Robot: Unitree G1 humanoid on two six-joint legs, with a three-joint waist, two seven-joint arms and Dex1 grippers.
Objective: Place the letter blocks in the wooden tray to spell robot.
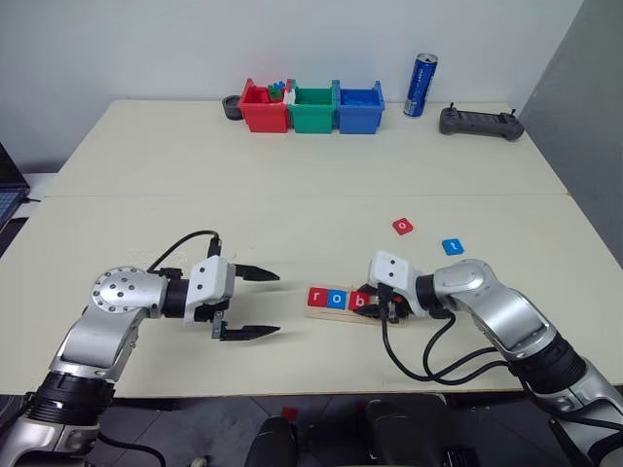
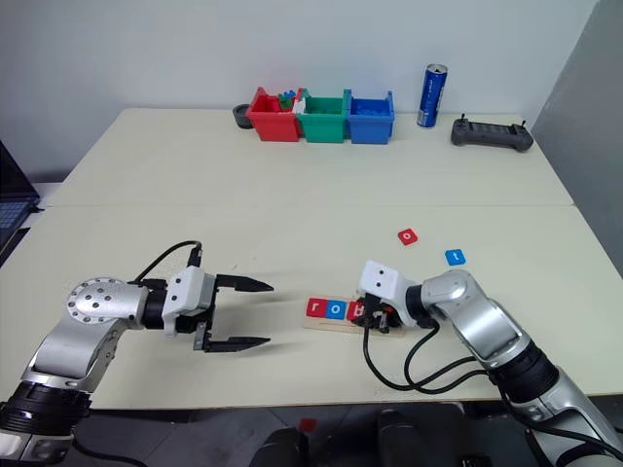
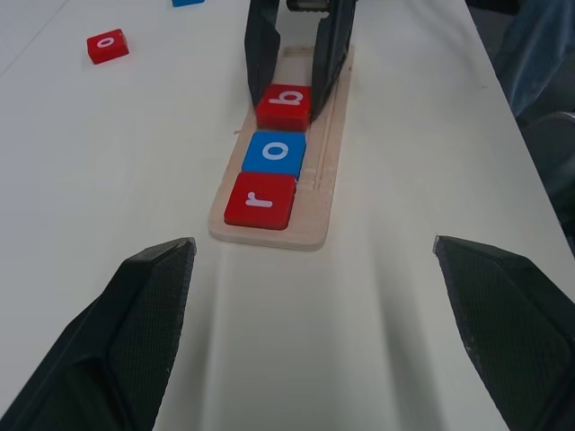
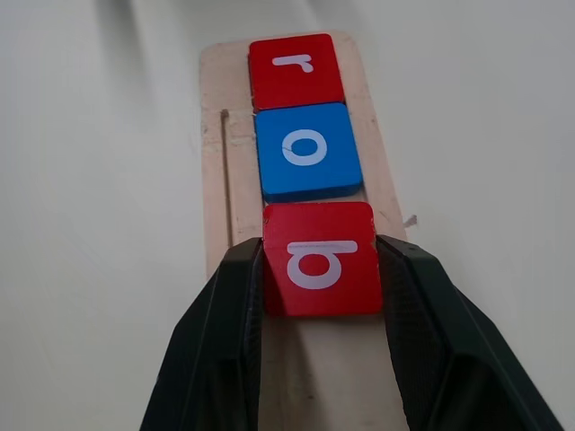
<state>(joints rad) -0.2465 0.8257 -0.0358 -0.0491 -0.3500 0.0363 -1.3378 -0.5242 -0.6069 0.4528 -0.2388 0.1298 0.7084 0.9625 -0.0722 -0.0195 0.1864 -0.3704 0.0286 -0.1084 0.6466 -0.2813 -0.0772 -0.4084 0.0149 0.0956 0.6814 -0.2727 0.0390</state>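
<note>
The counter (image 1: 292, 185) carries the wooden tray (image 3: 328, 162) near its front edge, between the two arms. The left arm reaches in from the left, bent at the elbow; the left gripper (image 1: 251, 304) points level toward the tray, fingers (image 1: 255, 273) spread wide apart and holding nothing. The right arm curls in from the right, wrist angled down; the right gripper (image 4: 320, 287) has its fingers clamped on the red b block (image 4: 321, 259), which sits on the tray as third in line, beside the blue o block (image 4: 308, 149) and the red r block (image 4: 295, 69). The loose red o block (image 1: 403, 226) and the blue t block (image 1: 453, 246) lie on the counter beyond the right arm, apart from the tray.
</note>
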